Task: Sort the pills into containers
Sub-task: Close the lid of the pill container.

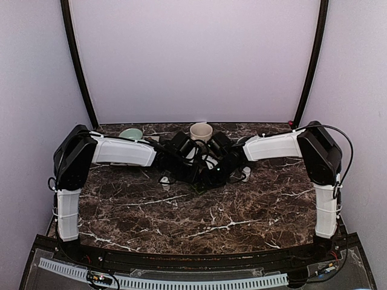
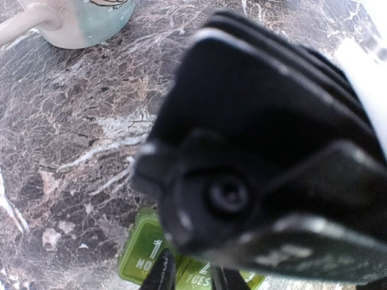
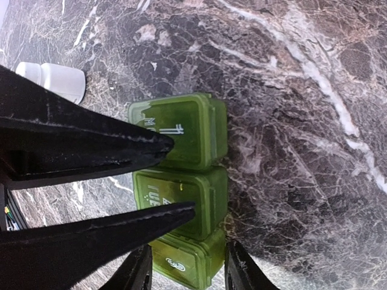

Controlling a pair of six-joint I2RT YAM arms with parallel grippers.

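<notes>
Green pill organizer (image 3: 199, 127) lies flat on the marble table (image 3: 302, 121), lids up. Three compartments show in a row, and the two farther ones read MON and TUE.

Right gripper (image 3: 188, 269): half spread, straddling the end compartment nearest its wrist. One finger sits against each long side, so it looks clamped on the organizer.

Left gripper (image 2: 193, 277): jaws a little apart, coming in across the row from the side. In the right wrist view one tip is on the edge of the MON lid and the other is over the TUE lid. Only the lids show in the gap. Cannot tell if it is pinching anything small.

The two grippers are crowded together. The right gripper's black body fills most of the left wrist view, just above the left fingertips.

White pill bottle (image 3: 53, 81) stands upright past the left fingers, away from the organizer and not touching it.

Mint mug (image 2: 84, 21) with a pale handle is well ahead of the left gripper, far from the organizer. Beige cup (image 1: 201, 131) stands beyond both grippers, near the back wall.
</notes>
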